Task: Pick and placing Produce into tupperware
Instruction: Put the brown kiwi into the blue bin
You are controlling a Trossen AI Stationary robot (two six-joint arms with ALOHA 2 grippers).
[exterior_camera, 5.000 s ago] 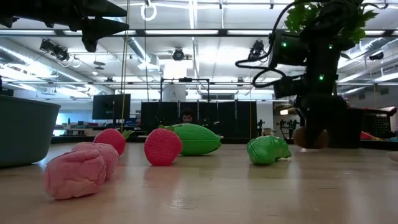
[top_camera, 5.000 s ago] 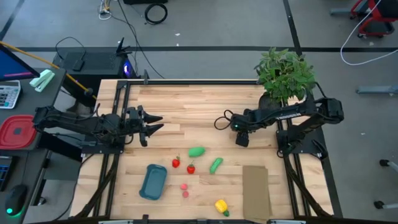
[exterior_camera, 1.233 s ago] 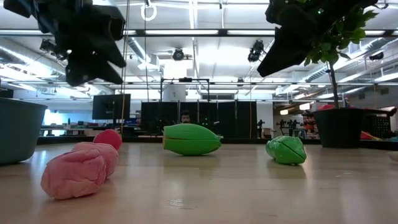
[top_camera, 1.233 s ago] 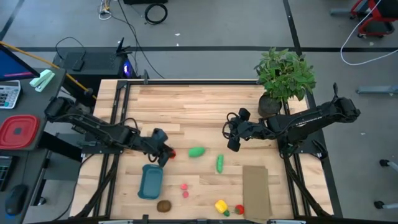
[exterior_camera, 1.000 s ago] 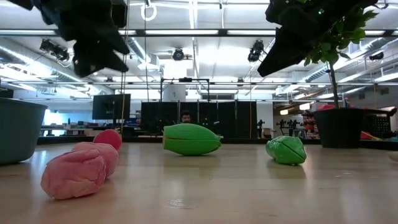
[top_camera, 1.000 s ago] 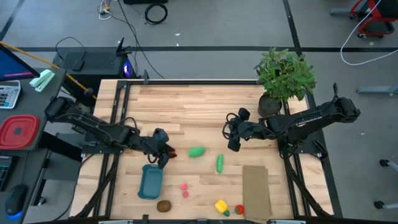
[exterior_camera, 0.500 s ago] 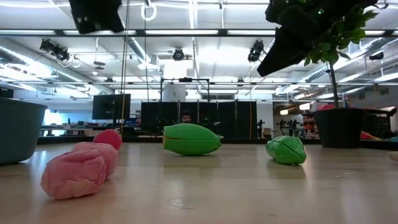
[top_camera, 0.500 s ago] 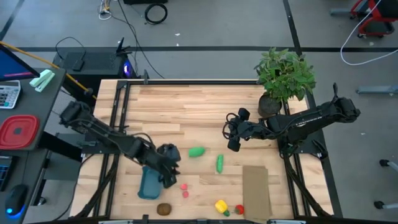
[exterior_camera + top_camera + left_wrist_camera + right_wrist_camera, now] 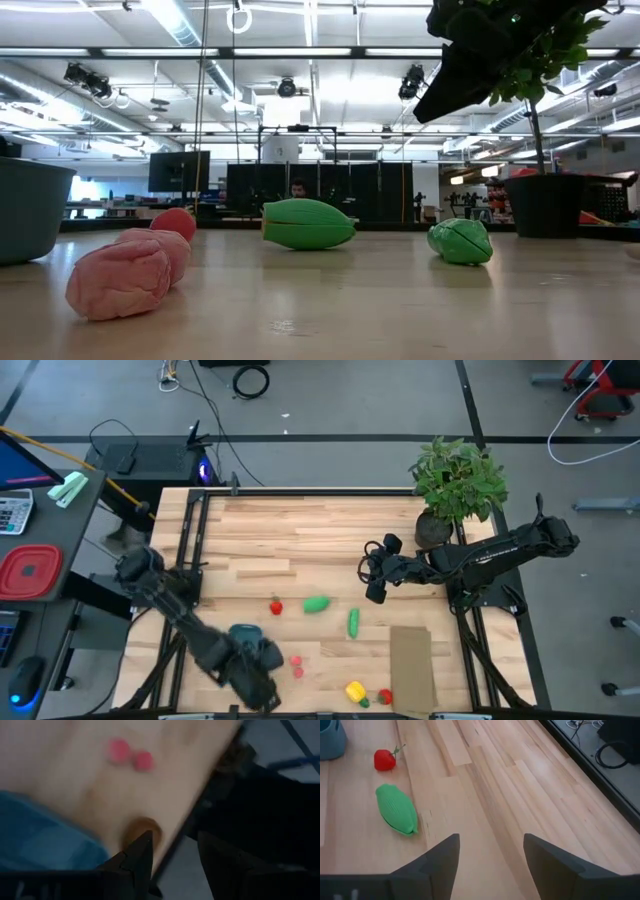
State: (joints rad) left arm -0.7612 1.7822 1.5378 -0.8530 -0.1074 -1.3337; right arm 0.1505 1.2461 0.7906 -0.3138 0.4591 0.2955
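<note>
Wooden surface (image 9: 320, 530): is carrying the produce, the tupperware, a flat cardboard rectangle (image 9: 412, 660) and a potted plant (image 9: 455, 480) at the far right corner.
Tupperware (image 9: 243, 632): blue-teal, is sitting near the front left of the surface, partly covered by the left arm reaching over it.
Left gripper (image 9: 175, 840): is hanging well above the front edge of the surface, just beside the tupperware; fingers are standing spread, nothing between them.
Brown round piece (image 9: 142, 827): is lying at the surface edge, well below the left gripper; there is no contact.
Pink pieces (image 9: 297, 665): two are lying close together, just right of the tupperware.
Red strawberry (image 9: 276, 606): is resting behind the tupperware, apart from it.
Green oval piece (image 9: 317, 604): is lying near the middle, just right of the strawberry.
Second green piece (image 9: 353, 623): is lying near the oval one, toward the cardboard.
Yellow piece (image 9: 355, 690): is sitting at the front edge, with a small red piece (image 9: 385, 697) just beside it.
Right gripper (image 9: 491, 840): is hovering above bare wood right of centre, well apart from the tupperware; fingers are standing spread and empty.
Writing: calculator (image 9: 12, 512) keys off the surface are too small to read.
</note>
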